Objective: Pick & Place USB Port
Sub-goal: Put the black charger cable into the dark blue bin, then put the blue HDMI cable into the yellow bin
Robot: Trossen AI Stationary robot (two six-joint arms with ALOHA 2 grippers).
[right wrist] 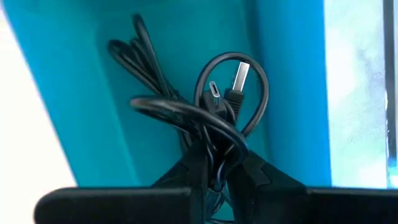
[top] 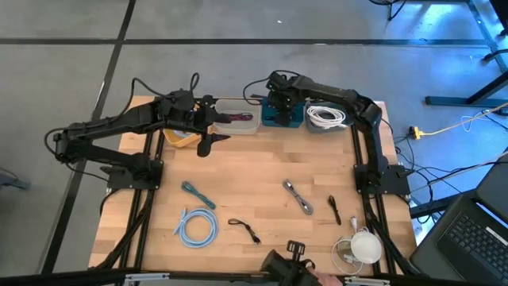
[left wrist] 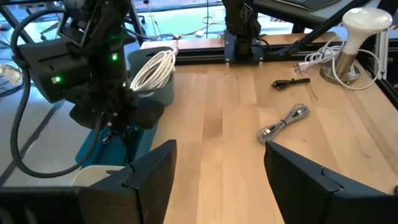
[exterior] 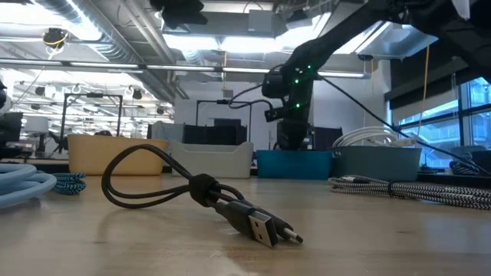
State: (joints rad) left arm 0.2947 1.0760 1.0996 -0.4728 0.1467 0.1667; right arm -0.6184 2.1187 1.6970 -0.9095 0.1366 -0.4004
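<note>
1. The right gripper (right wrist: pixel 214 165) has its two dark fingers pressed together on a coiled black USB cable (right wrist: pixel 205 115), pinching the bundle where its loops cross.
2. Just past the fingertips, the cable's silver USB-A plug (right wrist: pixel 241 76) and a smaller plug (right wrist: pixel 212 93) stand up inside one loop.
3. Around the gripper and cable on all sides are the walls of a teal plastic bin (right wrist: pixel 155 56); the cable hangs inside it, held by the right gripper (top: pixel 279 102), which points down into the bin (top: pixel 292 119) at the table's far edge.
4. Beside this bin on the outer side sits a grey bin holding a coiled white cable (top: pixel 325 116); on the other side is a white tray (top: pixel 238 117), then a yellow bin (top: pixel 184 139).
5. The left gripper (left wrist: pixel 214 174) hovers over the white tray's near edge, well apart from the right one, its fingers spread wide and empty.
6. Farther out on the light wooden table (top: pixel 262 167) lie loose cables: a grey braided cable (top: pixel 298 197), a short black cable (top: pixel 334 210), another black cable (top: pixel 244 229), a teal braided cable (top: pixel 198 194), and a light-blue coiled cable (top: pixel 197 227).
7. A white dome-shaped lamp (top: pixel 365 246) sits at the near right corner.
</note>
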